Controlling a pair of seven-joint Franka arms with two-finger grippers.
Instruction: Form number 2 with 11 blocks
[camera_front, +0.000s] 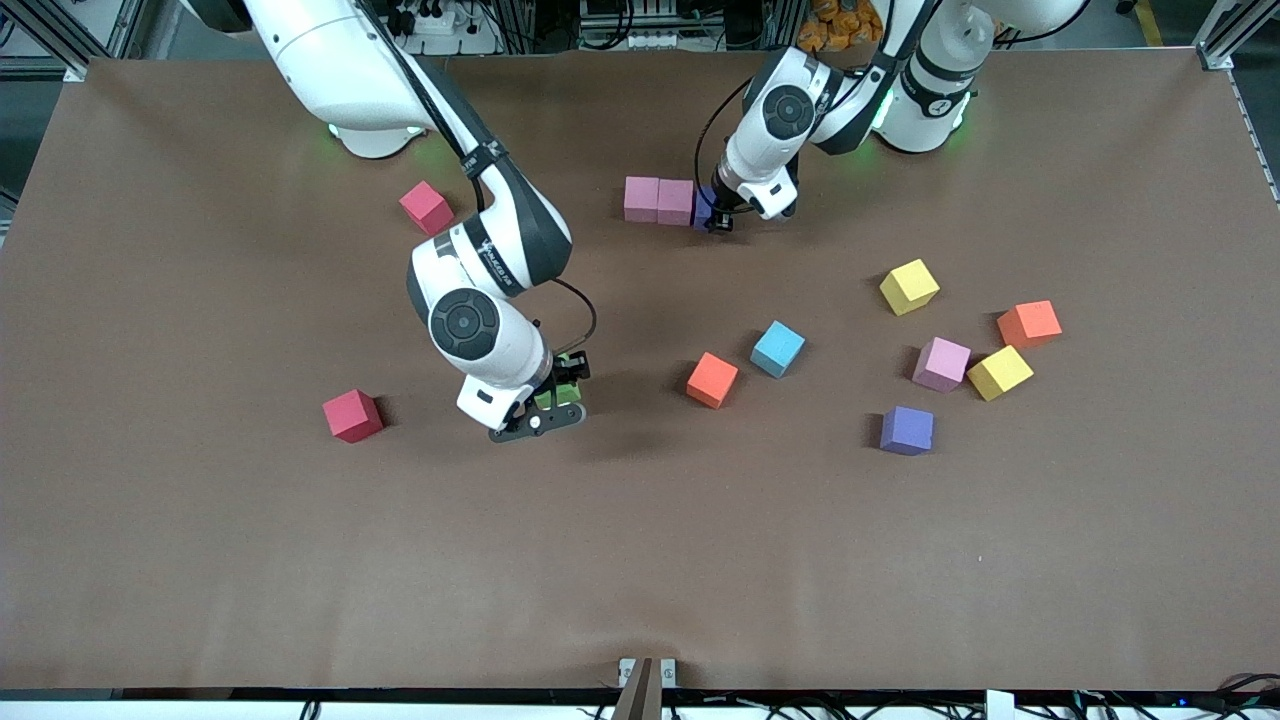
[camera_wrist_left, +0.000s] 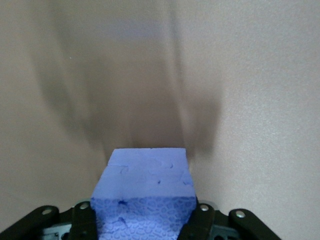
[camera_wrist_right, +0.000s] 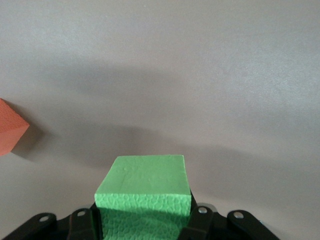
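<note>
Your left gripper (camera_front: 718, 222) clamps a purple block (camera_wrist_left: 145, 200) in its jaws, low at the open end of the two pink blocks (camera_front: 658, 200) — that row runs straight away from the jaws toward the right arm's end. Your right gripper (camera_front: 560, 400) grips the green block (camera_wrist_right: 144, 192) over bare counter (camera_front: 640, 560) — well apart from the row.

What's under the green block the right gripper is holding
The green block sits clamped in the right gripper. Only bare brown table shows around it; the spot directly beneath is covered by the block itself.
</note>
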